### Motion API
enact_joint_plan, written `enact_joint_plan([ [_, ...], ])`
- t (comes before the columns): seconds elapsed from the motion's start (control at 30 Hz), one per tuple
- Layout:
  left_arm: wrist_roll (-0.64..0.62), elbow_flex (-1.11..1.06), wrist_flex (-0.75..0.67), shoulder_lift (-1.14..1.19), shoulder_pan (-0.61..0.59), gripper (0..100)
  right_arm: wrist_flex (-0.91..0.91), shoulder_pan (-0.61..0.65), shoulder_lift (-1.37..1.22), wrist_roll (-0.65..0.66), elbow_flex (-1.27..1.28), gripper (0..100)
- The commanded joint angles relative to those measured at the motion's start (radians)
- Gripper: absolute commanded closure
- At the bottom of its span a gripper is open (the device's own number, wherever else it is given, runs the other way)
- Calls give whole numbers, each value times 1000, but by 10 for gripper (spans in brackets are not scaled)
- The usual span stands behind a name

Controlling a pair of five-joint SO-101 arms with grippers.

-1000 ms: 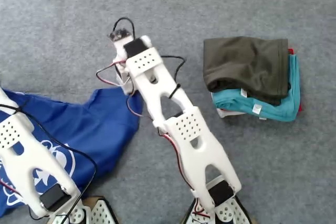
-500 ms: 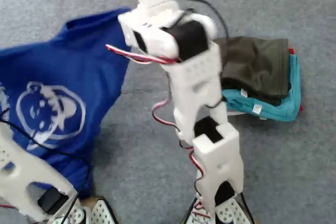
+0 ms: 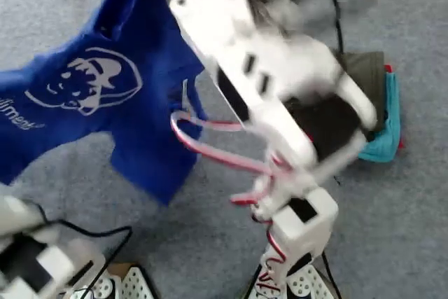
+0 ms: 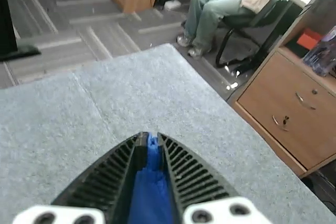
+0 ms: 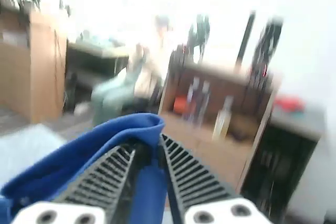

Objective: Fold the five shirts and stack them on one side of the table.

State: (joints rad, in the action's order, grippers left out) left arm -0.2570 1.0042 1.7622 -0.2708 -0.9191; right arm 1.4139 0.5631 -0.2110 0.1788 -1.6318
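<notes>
My left jaws are clamped on a fold of the blue shirt (image 4: 148,187), with the cloth filling the slot between them. My right jaws are likewise closed on a bunched edge of it. From these two grips the shirt hangs down, spread in the air above the counter (image 3: 77,194), print facing up and outward, its lower hem clear of the surface as far as I can judge. The stack (image 3: 383,120) of folded shirts lies on my right side, nearer my right arm (image 3: 280,96), which is smeared and covers most of the pile. I cannot make out which corners I hold, and the shirt's left end is cut off
</notes>
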Motion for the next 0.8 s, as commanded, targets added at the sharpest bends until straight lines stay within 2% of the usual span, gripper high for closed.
enact_joint_plan([
  [0.0, 32, -173, -15, -138, 19, 972, -103, 12, 120, 38, -39, 984],
  [0.17, 121, -433, -31, -270, 140, 972, -281, 14, 188, 89, -28, 984],
  [0.27, 166, -447, -34, -396, 151, 972, -338, 14, 203, 110, -27, 984],
  [0.37, 236, -450, -26, -526, 150, 972, -264, 14, 214, 106, -27, 984],
  [0.6, 327, -503, -12, -720, 150, 972, 40, 14, 222, 48, -30, 984],
  [0.7, 324, -578, -21, -733, 151, 971, 87, 12, 182, 35, -2, 984],
  [0.77, 319, -697, -84, -709, 153, 971, 83, 9, 128, 35, 36, 984],
])
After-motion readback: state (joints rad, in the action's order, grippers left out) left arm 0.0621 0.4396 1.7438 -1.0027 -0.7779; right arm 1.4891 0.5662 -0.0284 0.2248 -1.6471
